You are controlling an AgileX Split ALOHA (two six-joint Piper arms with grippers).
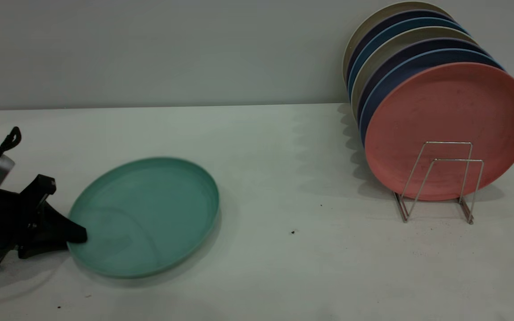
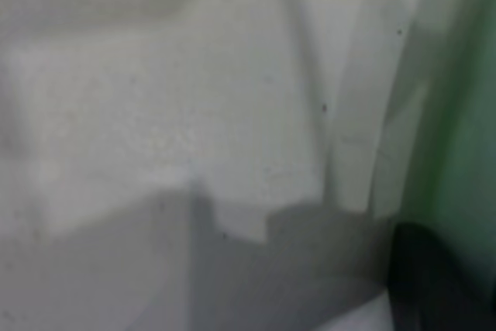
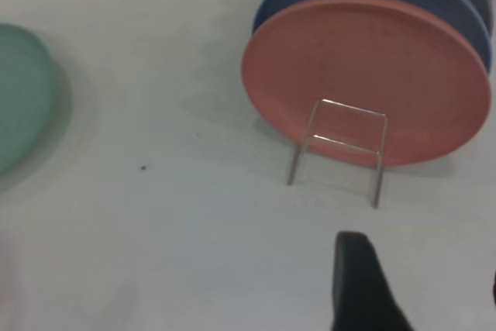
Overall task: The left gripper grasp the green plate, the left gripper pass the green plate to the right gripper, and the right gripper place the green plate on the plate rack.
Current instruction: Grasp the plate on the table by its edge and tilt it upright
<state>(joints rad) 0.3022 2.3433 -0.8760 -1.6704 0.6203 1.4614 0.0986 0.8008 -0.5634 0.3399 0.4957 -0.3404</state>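
The green plate [image 1: 143,216] is at the table's left, tilted with its right side a little off the surface. My left gripper [image 1: 77,235] comes in low from the left and is shut on the plate's near left rim; its upper finger lies on top of the rim and the lower one is hidden. In the left wrist view one black finger [image 2: 434,284] rests against the green plate [image 2: 465,137]. The plate rack [image 1: 437,178] stands at the right, its two front loops empty. My right gripper [image 3: 422,292] is open and hovers before the rack [image 3: 337,149], out of the exterior view.
A salmon-pink plate [image 1: 449,129] leans in the rack with several dark blue and beige plates [image 1: 400,49] behind it. The pink plate also shows in the right wrist view [image 3: 372,75]. Bare white table [image 1: 292,187] lies between plate and rack. A grey wall is behind.
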